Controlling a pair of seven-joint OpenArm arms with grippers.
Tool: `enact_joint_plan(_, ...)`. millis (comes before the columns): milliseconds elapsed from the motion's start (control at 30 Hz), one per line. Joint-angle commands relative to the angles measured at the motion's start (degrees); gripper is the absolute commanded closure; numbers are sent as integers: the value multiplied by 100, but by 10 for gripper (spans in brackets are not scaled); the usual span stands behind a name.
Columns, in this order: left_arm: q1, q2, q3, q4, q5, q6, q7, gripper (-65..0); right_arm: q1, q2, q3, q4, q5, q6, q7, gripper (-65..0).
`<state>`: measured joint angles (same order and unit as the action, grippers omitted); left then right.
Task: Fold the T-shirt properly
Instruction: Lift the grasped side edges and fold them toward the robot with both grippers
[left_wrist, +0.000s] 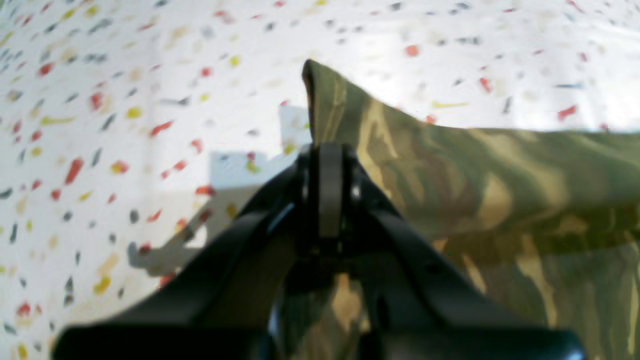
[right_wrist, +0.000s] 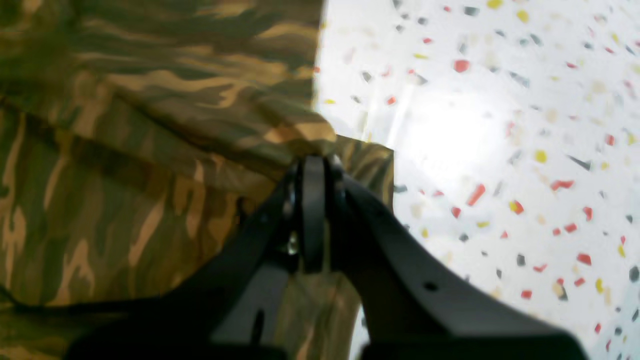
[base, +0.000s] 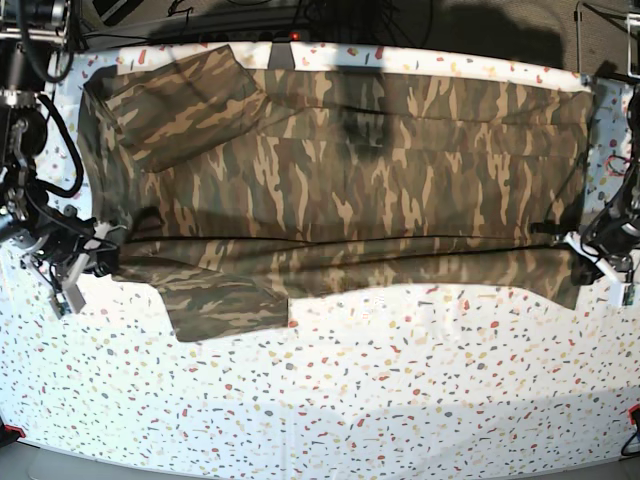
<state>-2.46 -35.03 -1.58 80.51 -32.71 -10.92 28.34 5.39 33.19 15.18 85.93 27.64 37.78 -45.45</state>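
Your T-shirt (base: 340, 180) lies spread across the upper half of the speckled table (base: 400, 390), running from about 9 o'clock to 3 o'clock in the base view, with its lower long edge lifted and doubled over toward the middle. One sleeve (base: 180, 105) sits folded at 11 o'clock, and a second sleeve (base: 225, 305) pokes out below the body at 7 o'clock.

Your left gripper (left_wrist: 327, 150) is clenched on the camouflage cloth: in the left wrist view the two fingers are pressed together and a peaked corner of the T-shirt (left_wrist: 450, 170) rises straight out of them toward 12 o'clock, with the rest draping off to 3 o'clock. In the base view that gripper (base: 590, 245) sits at 3 o'clock, right at the shirt's edge.

Your right gripper (right_wrist: 315, 165) is likewise pinched shut on a fold of the T-shirt (right_wrist: 150, 140), with a bunched hem touching the fingertips and cloth filling everything from 12 round to 7 o'clock. In the base view it (base: 100, 255) is at 9 o'clock, at the opposite end of the shirt
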Motion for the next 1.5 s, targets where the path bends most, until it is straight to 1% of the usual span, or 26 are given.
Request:
enact_joint_plan(0,-9,-118,-173,195,-33,22,-109,0,-7,142,188,164,122,11,103,0)
enact_joint_plan(67,205,-118,-378,389,-35,20,-87,0,-247,140,413,334,256,52,79,0)
enact_joint_plan(167,538,-118,-608,673,-33,24,-79,0,-632,140,608,640,262,63,74,0)
enact_joint_plan(333,909,-105,-750,855,4,22,-87,0,-1193,140,634,835,260,59,96,0)
enact_joint_plan(500,1121,-85,-750,850,334,22,-129,0,-1576,87,634,835,260,61,315,0)
enact_joint_plan(567,1141,-13,-750,846,514,22,-131,0,-1606,-4,634,835,254,61,330,0)
enact_joint_plan(633,1143,127,-750,846,732,22,-129,0,-1604,-142,634,835,109,61,323,0)
enact_joint_plan(800,1209,463,-750,831,1228,24,-94,0,-1606,-553,634,833,-518,63,315,0)
enact_joint_plan(933,1287,516,-748,831,1541,26,-164,0,-1604,-769,634,833,-914,61,319,0)
enact_joint_plan(1067,1296,516,-748,831,1764,33,-164,0,-1604,-831,634,833,-994,61,297,0)
enact_joint_plan(1133,1294,516,-748,831,1775,48,-155,0,-1604,-826,634,833,-992,61,264,0)
enact_joint_plan(1300,1292,516,-748,831,1821,46,-90,0,-1602,-826,634,833,-986,52,-92,0)
enact_joint_plan(1333,1292,516,-748,831,1834,46,-90,-4,-1602,-824,634,833,-984,55,-133,-20)
enact_joint_plan(1400,1292,518,-748,831,1832,48,-92,-148,-1602,-796,634,833,-876,55,-136,-138)
enact_joint_plan(1467,1290,516,-748,831,1832,109,-92,-270,-1585,-745,634,833,-634,55,-133,-231)
